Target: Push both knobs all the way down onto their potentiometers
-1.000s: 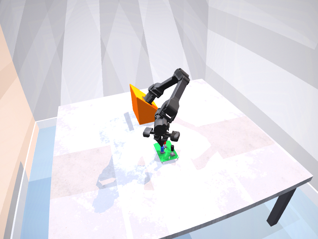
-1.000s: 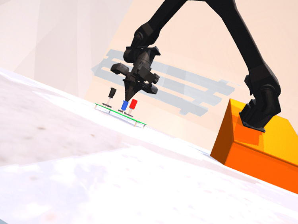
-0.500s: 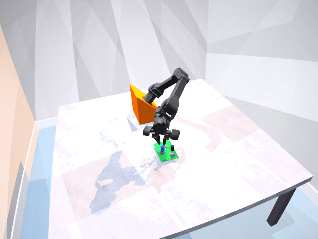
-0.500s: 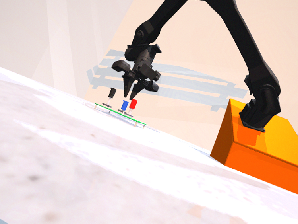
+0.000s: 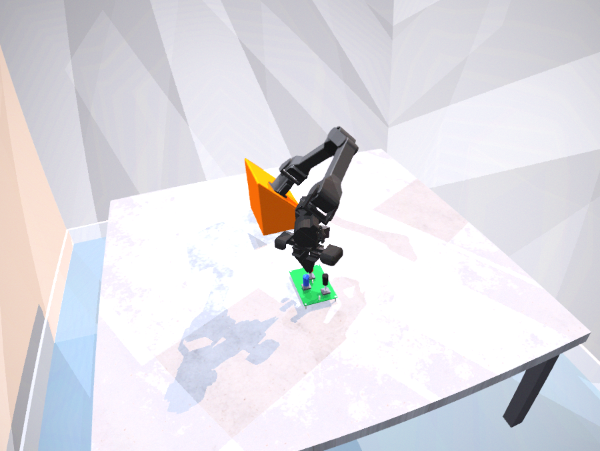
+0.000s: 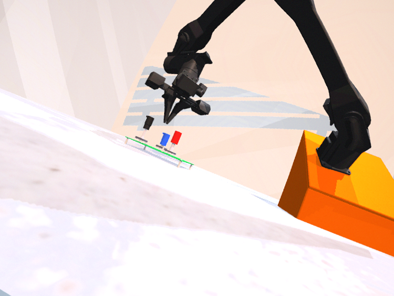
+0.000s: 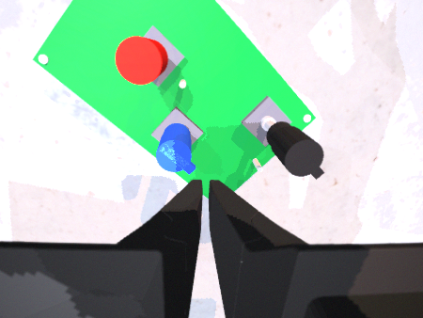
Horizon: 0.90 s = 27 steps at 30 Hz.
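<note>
End effector (image 5: 309,269) (image 6: 166,122) (image 7: 205,189) barely parted; holding nothing

We count one thin, rectangular green circuit board (image 5: 313,297) (image 6: 184,161) (image 7: 94,85), three square grey potentiometers (image 5: 325,291) (image 6: 141,138) (image 7: 256,119) and three cylindrical knobs: one blue (image 5: 306,280) (image 6: 165,139) (image 7: 174,148), and, from it in our wrist view, one red (image 6: 176,137) (image 7: 141,60) at eleven o'clock and one black (image 5: 325,279) (image 6: 148,123) (image 7: 305,157) at three o'clock.
</note>
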Each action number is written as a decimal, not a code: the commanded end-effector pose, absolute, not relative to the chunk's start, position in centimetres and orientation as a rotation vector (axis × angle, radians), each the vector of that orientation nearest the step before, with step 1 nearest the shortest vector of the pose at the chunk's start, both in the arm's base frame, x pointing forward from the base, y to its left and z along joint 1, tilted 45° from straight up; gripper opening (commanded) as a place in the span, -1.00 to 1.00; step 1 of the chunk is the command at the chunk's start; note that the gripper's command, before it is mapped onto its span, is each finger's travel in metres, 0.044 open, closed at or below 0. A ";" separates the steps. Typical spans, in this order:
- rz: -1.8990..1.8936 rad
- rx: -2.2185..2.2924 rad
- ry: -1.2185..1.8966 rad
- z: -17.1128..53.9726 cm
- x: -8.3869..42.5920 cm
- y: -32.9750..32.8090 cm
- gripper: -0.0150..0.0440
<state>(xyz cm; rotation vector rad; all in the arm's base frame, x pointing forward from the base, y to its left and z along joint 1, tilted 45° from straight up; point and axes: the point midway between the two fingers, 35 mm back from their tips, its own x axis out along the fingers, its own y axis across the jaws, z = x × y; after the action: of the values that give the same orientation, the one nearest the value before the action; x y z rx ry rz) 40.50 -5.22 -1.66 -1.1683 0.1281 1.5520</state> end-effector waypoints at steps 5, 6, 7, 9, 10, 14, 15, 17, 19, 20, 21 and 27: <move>1.480 -0.932 0.352 -0.5 41.2 -5.4 -0.49; 1.471 -0.904 0.376 -0.3 41.2 -5.4 -0.49; 1.461 -0.877 0.400 -0.2 41.3 -5.4 -0.49; 1.441 -0.821 0.447 0.1 41.4 -5.5 -0.49; 1.430 -0.793 0.471 0.2 41.5 -5.5 -0.49; 1.386 -0.682 0.563 0.8 41.7 -5.5 -0.49; 1.374 -0.654 0.586 0.9 41.8 -5.5 -0.49; 1.350 -0.598 0.630 1.2 41.9 -5.6 -0.49; 1.325 -0.542 0.674 1.5 42.0 -5.6 -0.49; 1.312 -0.514 0.696 1.6 42.1 -5.6 -0.49; 1.299 -0.486 0.717 1.8 42.1 -5.6 -0.49; 1.215 -0.318 0.842 2.6 42.4 -5.6 -0.49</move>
<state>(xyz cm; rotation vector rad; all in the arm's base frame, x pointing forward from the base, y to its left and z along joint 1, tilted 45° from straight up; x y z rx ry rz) 42.29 -5.59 2.19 -0.4288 0.7541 1.2693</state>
